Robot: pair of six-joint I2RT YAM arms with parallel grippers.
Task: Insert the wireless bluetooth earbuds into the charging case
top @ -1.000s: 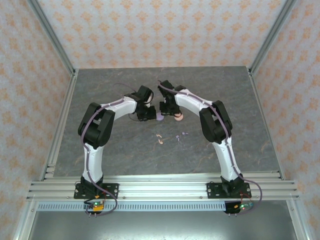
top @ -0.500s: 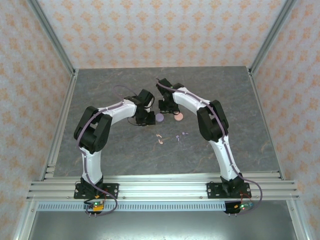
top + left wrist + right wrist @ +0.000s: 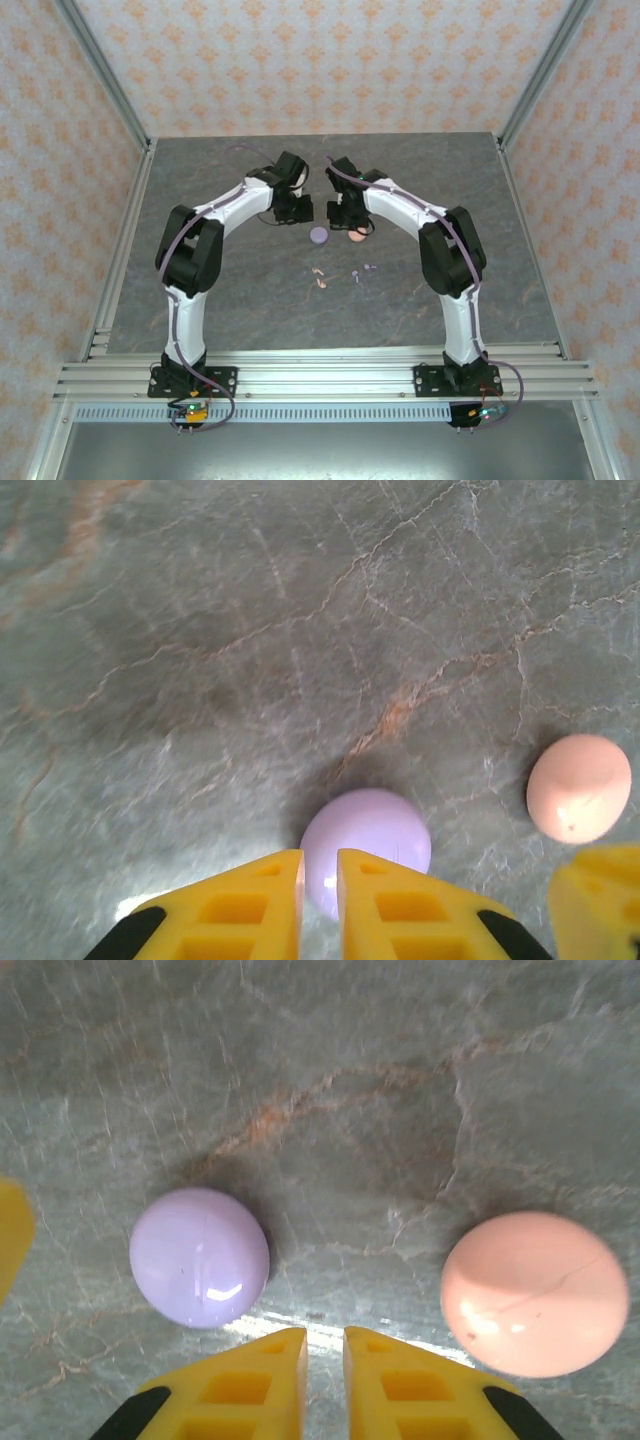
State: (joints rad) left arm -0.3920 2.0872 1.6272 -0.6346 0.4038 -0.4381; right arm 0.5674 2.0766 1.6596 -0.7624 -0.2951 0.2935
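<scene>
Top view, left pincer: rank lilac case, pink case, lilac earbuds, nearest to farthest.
1. Lilac case: just right of the left pincer, slightly toward the bases.
2. Pink case: further right, beside the lilac case.
3. Lilac earbuds: farthest, right and well toward the near edge.

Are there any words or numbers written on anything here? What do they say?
There are no words, numbers or signs that can be read.
lilac case: plain, nothing printed.
pink case: plain, nothing printed.
little boards at the arm bases: too small to read.
wallpaper: only a pattern, no letters.
</scene>
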